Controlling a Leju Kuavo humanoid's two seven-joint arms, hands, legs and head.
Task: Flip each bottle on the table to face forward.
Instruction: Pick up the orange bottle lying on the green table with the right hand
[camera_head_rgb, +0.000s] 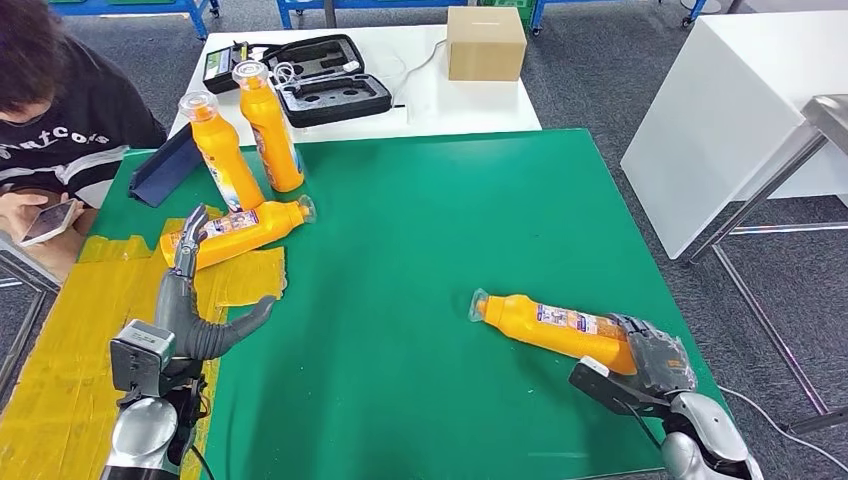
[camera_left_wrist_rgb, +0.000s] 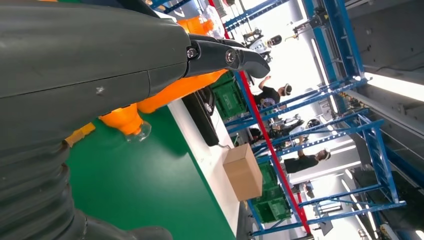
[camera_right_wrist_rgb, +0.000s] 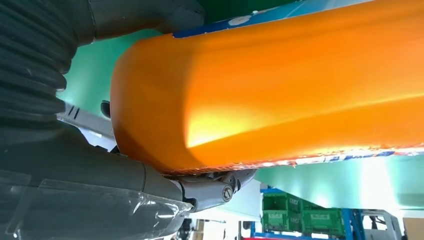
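Note:
Two orange bottles stand upright at the table's back left, one (camera_head_rgb: 220, 150) nearer and one (camera_head_rgb: 269, 124) behind it. A third orange bottle (camera_head_rgb: 245, 226) lies on its side in front of them, cap pointing right. My left hand (camera_head_rgb: 195, 305) is spread, its fingertips (camera_head_rgb: 190, 232) reaching over this bottle's base end and its thumb held apart; the left wrist view shows my left hand (camera_left_wrist_rgb: 100, 55) over that bottle (camera_left_wrist_rgb: 177, 89). A fourth bottle (camera_head_rgb: 555, 324) lies at the front right, and my right hand (camera_head_rgb: 650, 362) grips its base. In the right wrist view my right hand (camera_right_wrist_rgb: 75, 165) wraps this bottle (camera_right_wrist_rgb: 280, 85).
A person (camera_head_rgb: 60, 110) sits at the left edge with a phone (camera_head_rgb: 45, 222). A dark blue tray (camera_head_rgb: 165, 165) leans by the upright bottles. Yellow tape patches (camera_head_rgb: 90, 320) cover the table's left side. Behind are a black case (camera_head_rgb: 325, 80) and a cardboard box (camera_head_rgb: 486, 42).

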